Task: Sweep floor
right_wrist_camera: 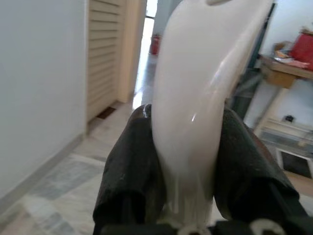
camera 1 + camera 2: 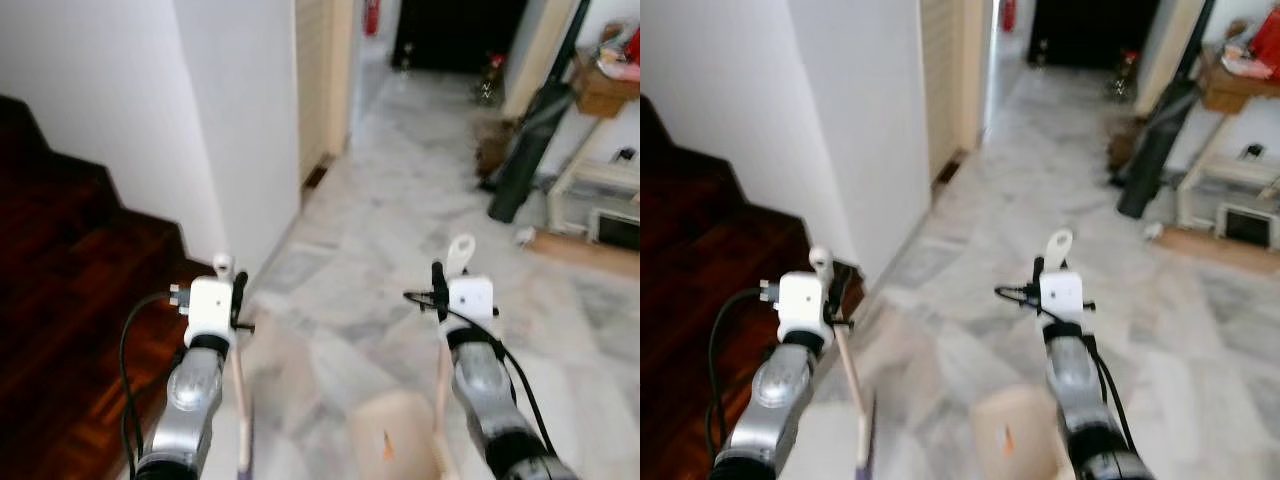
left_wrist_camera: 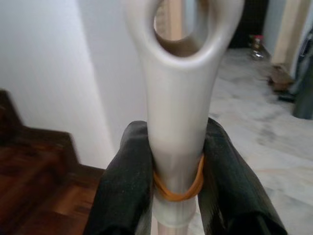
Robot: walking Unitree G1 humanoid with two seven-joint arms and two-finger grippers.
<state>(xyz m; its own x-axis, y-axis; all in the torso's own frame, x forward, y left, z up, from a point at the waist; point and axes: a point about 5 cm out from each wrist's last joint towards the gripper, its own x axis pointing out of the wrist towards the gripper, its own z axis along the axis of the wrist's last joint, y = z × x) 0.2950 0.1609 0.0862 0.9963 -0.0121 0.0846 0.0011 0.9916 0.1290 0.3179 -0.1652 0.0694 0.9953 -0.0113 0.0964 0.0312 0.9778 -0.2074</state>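
Both hands clamped on cream plastic handles, marble floor ahead.

Left hand (image 3: 176,196) is closed tight on the broom handle (image 3: 178,122), fingers (image 3: 124,186) pinching just below its hanging loop, where an orange rubber band circles the shaft; the stick runs down toward the floor (image 2: 400,200) by the left arm. Right hand (image 1: 188,181) is closed on the dustpan handle (image 1: 205,98), a glossy, rounded, cream plastic grip; the blurred beige dustpan (image 2: 395,440) hangs low between the arms. The floor is smooth grey-veined marble; dark wooden stairs (image 2: 60,300) rise to the left beside a white wall (image 2: 240,130). My guess for sweeping well: keep both grips firm, bristles low and flat, short strokes toward the pan, and stay clear of the stair edge.
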